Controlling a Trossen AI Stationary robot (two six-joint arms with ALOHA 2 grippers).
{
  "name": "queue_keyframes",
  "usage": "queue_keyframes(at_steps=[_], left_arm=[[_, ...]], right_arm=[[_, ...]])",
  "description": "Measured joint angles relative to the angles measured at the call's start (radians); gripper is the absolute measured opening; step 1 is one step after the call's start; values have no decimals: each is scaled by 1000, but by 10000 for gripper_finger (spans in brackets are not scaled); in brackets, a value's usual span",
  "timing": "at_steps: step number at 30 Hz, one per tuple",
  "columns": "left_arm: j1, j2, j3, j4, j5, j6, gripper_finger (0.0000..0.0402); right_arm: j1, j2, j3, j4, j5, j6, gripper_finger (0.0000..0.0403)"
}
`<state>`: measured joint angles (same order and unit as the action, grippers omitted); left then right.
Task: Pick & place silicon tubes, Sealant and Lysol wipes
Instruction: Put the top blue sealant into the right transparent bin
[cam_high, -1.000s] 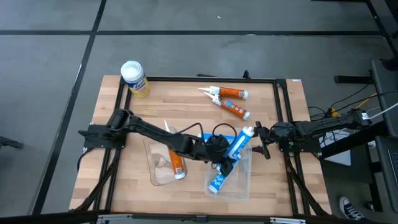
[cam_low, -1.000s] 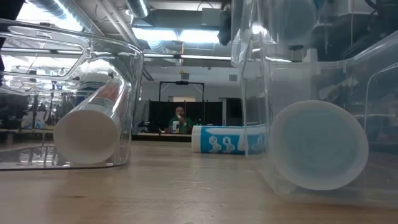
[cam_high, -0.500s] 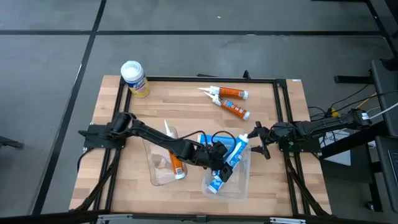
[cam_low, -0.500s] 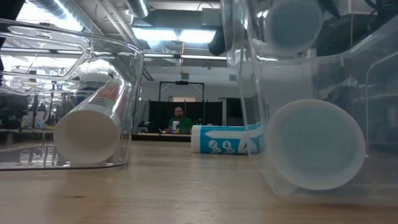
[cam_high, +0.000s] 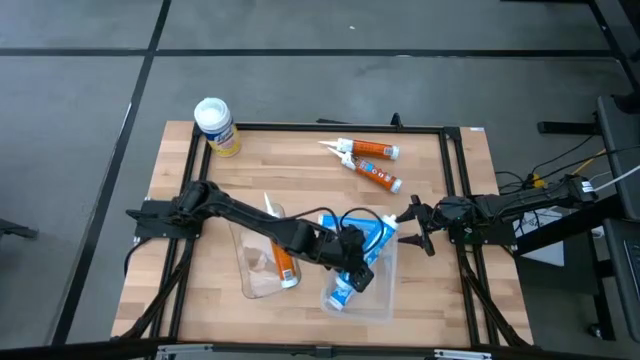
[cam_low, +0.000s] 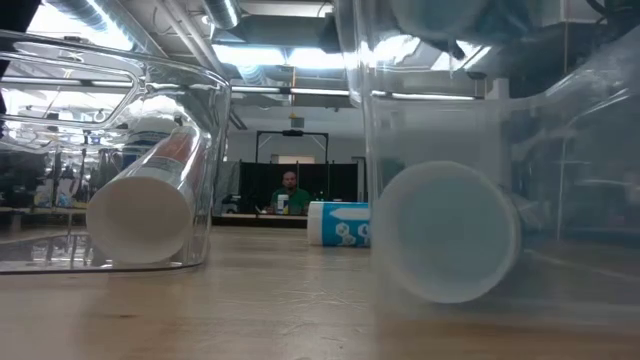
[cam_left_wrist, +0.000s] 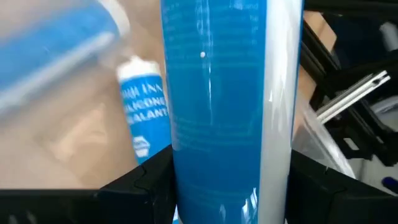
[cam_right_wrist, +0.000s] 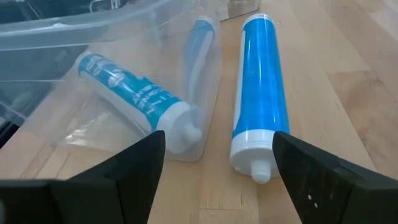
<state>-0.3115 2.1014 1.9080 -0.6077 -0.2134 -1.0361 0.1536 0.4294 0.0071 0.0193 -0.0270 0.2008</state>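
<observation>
My left gripper is shut on a blue tube above the right clear bin. A second blue tube lies in that bin. A third blue tube lies on its side on the table just beyond the bin. An orange tube lies in the left clear bin. Two more orange tubes lie on the table at the far side. The yellow Lysol wipes canister stands upright at the far left corner. My right gripper is open and empty at the table's right edge. My left gripper pinches the blue tube's round body between its two fingers, toward the tube's flat base end. The fingers lie across the tube. The tube is held tilted over the right bin, its white nozzle end toward the table's far right.
The two clear bins stand side by side in the near half of the table. A black frame runs along the table's edges. A person sits in the room far behind the table.
My left gripper has moved a little toward the table's left and near edges with the blue tube, which has tipped flatter over the right bin. The right bin, with the tube lying in it, has slid toward the table's left.
</observation>
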Motion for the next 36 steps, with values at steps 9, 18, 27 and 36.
queue_keyframes(at_steps=[9, 18, 27, 36], left_arm=[[12, 13, 132, -181, -7, 2, 209], [4, 171, 340, -349, 41, 1, 209], [-4, 207, 375, -387, 0, -52, 209], [2, 210, 375, -436, 69, -85, 209]], right_arm=[[0, 0, 0, 0, 0, 0, 298], [0, 0, 0, 0, 0, 0, 298], [0, 0, 0, 0, 0, 0, 298], [0, 0, 0, 0, 0, 0, 298]])
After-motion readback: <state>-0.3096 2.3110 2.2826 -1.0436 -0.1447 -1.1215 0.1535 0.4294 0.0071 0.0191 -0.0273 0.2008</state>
